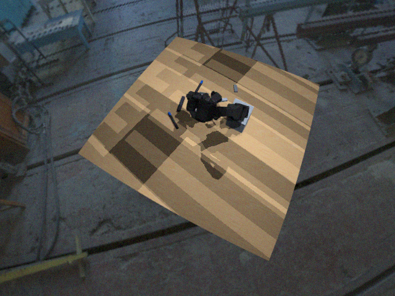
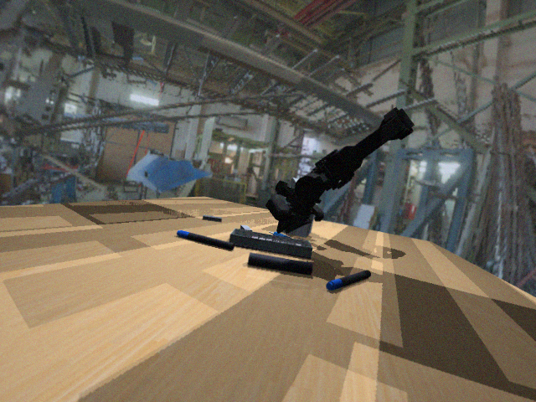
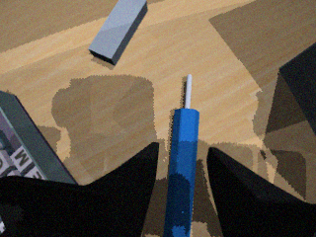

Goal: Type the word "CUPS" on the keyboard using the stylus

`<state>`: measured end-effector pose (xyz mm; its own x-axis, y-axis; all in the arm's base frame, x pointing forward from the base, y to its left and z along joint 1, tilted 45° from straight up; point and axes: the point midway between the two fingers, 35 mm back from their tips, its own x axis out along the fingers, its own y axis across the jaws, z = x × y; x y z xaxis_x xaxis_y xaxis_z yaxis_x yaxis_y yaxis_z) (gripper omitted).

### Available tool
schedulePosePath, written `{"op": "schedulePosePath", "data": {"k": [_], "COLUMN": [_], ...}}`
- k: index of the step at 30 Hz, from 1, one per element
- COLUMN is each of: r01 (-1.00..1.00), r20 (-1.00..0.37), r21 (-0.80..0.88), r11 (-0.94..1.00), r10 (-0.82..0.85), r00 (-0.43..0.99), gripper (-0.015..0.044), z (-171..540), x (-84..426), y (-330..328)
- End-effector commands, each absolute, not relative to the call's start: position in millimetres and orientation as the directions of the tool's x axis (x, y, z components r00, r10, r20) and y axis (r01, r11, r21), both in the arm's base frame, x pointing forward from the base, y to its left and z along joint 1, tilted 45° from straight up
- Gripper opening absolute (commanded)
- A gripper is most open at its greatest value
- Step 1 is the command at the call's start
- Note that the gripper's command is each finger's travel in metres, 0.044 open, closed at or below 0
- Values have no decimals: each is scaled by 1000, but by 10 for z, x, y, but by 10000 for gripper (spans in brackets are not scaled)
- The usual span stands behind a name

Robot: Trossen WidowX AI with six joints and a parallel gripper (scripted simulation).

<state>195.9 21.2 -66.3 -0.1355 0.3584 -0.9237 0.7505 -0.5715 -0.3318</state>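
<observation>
My gripper (image 3: pixel 183 151) is open, its dark fingers on either side of the stylus with a gap along both sides. The blue stylus (image 3: pixel 186 129), with a thin white tip pointing up the wrist view, lies on the desk between the fingertips. A blue bit (image 2: pixel 279 234) behind the keyboard in the exterior camera looks like part of it. The keyboard (image 2: pixel 269 243) (image 3: pixel 43 143) is to the left in the wrist view; only some keys show there, M and E among them. The arm hides the keyboard and stylus in the top view.
A grey block (image 3: pixel 118 30) (image 1: pixel 235 88) (image 2: pixel 212 218) lies beyond the stylus tip. A dark box edge (image 3: pixel 302 84) stands at the right. Two blue-ended markers (image 1: pixel 173 121) (image 2: pixel 348 280) (image 1: pixel 199 86) (image 2: pixel 205 240) and a black cylinder (image 1: pixel 181 103) (image 2: pixel 280 264) lie near the keyboard.
</observation>
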Motion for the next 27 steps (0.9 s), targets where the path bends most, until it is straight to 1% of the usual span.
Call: {"op": "schedulePosePath", "data": {"k": [1,23,27], "r01": [746,746,750], "r20": [-920,-920,-923], "r21": [-342,-343,-336], "r11": [-572,-572,-570], "r10": [364,364,360], "r00": [-143,-144,-139], "gripper": [150,150,45], "z": [-698,-779,-768], "x": [1945,1966,1978], "y": [245,324,314]}}
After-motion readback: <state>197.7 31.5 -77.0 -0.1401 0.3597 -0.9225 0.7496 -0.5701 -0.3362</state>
